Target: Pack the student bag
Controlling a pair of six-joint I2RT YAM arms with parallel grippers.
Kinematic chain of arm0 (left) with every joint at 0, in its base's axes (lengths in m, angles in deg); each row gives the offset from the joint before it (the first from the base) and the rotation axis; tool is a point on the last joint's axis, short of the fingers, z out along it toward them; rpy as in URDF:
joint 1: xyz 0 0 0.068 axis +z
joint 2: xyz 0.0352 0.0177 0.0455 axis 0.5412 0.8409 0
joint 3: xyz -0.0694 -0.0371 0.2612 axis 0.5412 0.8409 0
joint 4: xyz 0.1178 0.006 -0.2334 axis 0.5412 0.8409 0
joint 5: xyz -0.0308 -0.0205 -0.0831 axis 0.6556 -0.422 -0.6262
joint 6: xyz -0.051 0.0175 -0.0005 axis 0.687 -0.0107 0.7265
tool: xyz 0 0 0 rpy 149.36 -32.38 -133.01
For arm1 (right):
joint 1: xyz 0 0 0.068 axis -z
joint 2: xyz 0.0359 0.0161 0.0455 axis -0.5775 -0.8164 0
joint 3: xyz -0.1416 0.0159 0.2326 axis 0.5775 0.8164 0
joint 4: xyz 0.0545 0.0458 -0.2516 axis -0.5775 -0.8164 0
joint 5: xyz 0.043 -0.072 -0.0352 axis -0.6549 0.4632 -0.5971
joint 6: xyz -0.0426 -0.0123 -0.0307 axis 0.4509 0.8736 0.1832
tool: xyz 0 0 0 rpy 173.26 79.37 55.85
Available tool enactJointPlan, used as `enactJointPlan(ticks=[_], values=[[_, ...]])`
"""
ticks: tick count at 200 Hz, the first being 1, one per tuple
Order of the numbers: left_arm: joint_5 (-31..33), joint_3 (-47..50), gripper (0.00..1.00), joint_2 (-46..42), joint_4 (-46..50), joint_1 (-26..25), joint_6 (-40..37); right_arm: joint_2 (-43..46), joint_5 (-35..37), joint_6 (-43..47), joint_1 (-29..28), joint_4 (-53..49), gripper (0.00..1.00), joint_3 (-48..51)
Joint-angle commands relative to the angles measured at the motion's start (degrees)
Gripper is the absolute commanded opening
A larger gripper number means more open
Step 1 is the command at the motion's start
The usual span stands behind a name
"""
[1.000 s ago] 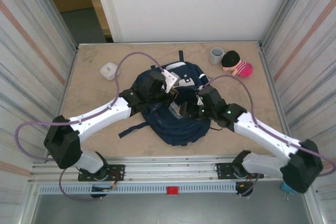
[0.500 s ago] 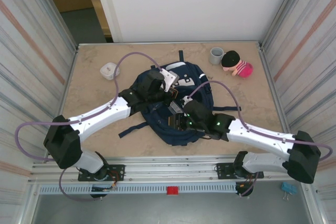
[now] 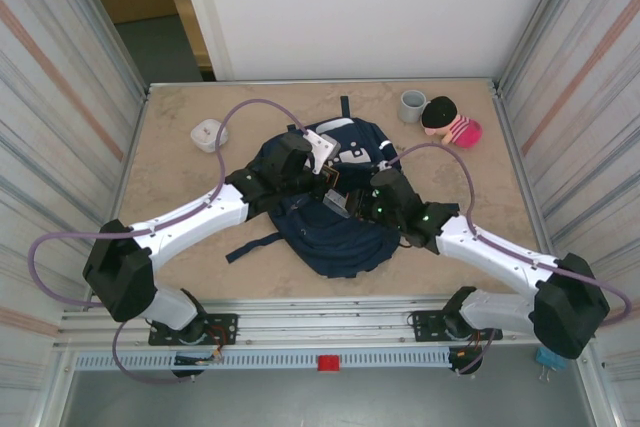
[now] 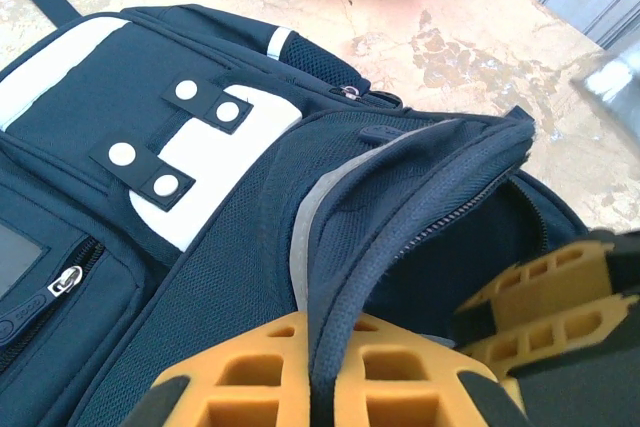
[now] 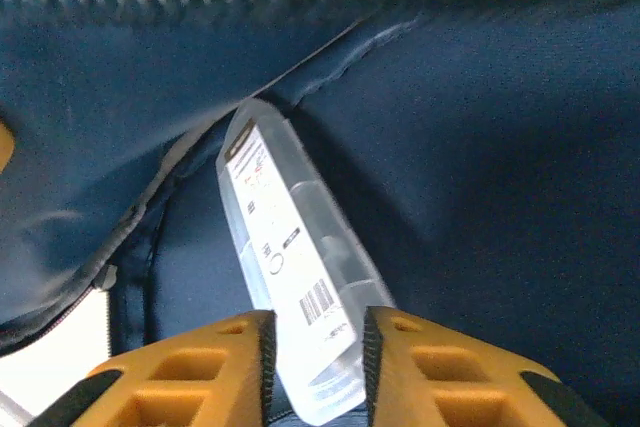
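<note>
Lying in the middle of the tabletop (image 3: 180,197), the student bag (image 3: 335,242) has its main mouth pulled open. The left claw (image 4: 325,379) is pressed together on the zipper rim of the flap and holds it up. The right claw (image 5: 316,332) pinches a clear plastic case (image 5: 290,247) with a printed label, and the far end of the case already points into the dark inside. To do this step well, I think the left claw should hold the rim high and tight, so that the mouth does not fold. The right one should push the case deep along the inner wall and let go only when it is well under the seam. A release too near the zipper may let the case slide out again. Compared with one second ago, the top view shows that the right claw has shifted only a little at the mouth of the bag, just beside the left claw. The left arm, the grey cup (image 3: 412,105), the plush toy (image 3: 452,123) and the small white dish (image 3: 208,134) have not moved.
</note>
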Motion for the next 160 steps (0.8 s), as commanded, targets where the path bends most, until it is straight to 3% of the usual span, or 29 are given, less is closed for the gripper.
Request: enactJointPlan(ticks=[1, 31, 70, 160], values=[[-0.8, -0.5, 0.00, -2.6, -4.9, 0.9, 1.4, 4.1, 0.8, 2.6, -1.4, -2.8, 0.35, -0.9], [-1.5, -0.6, 0.00, -2.2, -5.4, 1.1, 2.1, 6.2, 2.5, 0.7, -8.3, -3.1, 0.38, -0.2], [-2.0, -0.7, 0.00, -2.1, -5.6, 1.3, 2.2, 0.1, 1.7, -0.5, -12.5, 0.8, 0.37, -1.5], [-3.1, -0.4, 0.00, -2.5, -5.3, 1.2, 2.5, -5.5, 2.0, 0.5, -1.2, 4.9, 0.33, -1.9]])
